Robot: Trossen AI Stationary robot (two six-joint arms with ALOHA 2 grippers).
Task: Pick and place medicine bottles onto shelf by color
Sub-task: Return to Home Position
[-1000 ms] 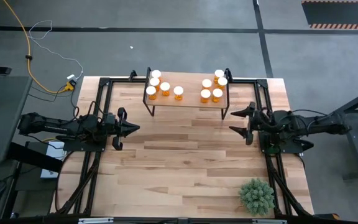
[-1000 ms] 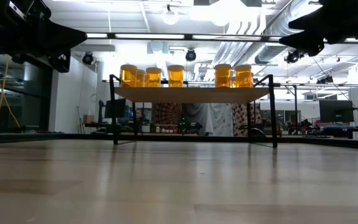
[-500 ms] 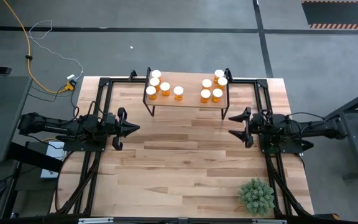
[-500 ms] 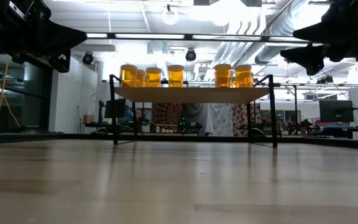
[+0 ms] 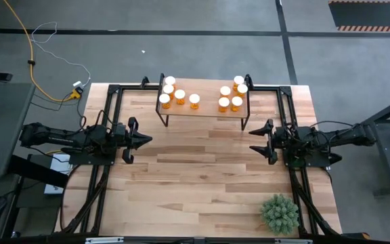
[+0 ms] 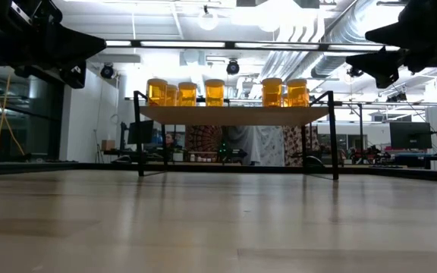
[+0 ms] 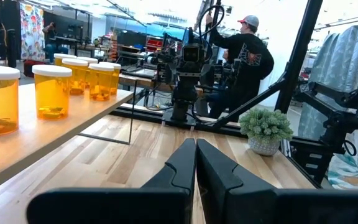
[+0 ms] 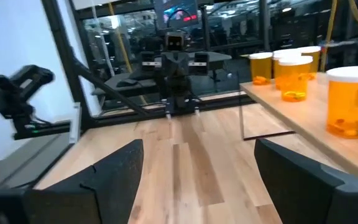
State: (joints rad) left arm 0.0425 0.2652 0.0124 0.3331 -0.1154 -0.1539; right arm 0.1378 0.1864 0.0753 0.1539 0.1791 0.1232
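light wood table (image 5: 202, 176) on a grey shop floor, with the little shelf (image 5: 205, 108) standing at the far edge between the two arms. all the medicine bottles (image 5: 179, 95) are up on the shelf board, orange with white caps, in two bunches, one toward the left end and one toward the right end, with a bare stretch of board between them. none of them has shifted over the last second. the only real change is on the right: the right gripper (image 5: 256, 140) has backed off from the shelf's right leg and slid a bit toward the near side of the table. it now hovers over the wood near the right edge, clear of everything, and its fingers (image 8: 107, 177) are spread wide with nothing between them. the left gripper (image 5: 144, 140) hasn't budged. it hangs over the left side of the table pointing inward, fingers (image 7: 182, 168) pressed together and holding nothing. the green spiky plant (image 5: 279, 213) sits in the near right corner, same spot as before. beyond the table, the left wrist view catches a person in a dark hoodie and cap (image 7: 244, 53) standing by some equipment.
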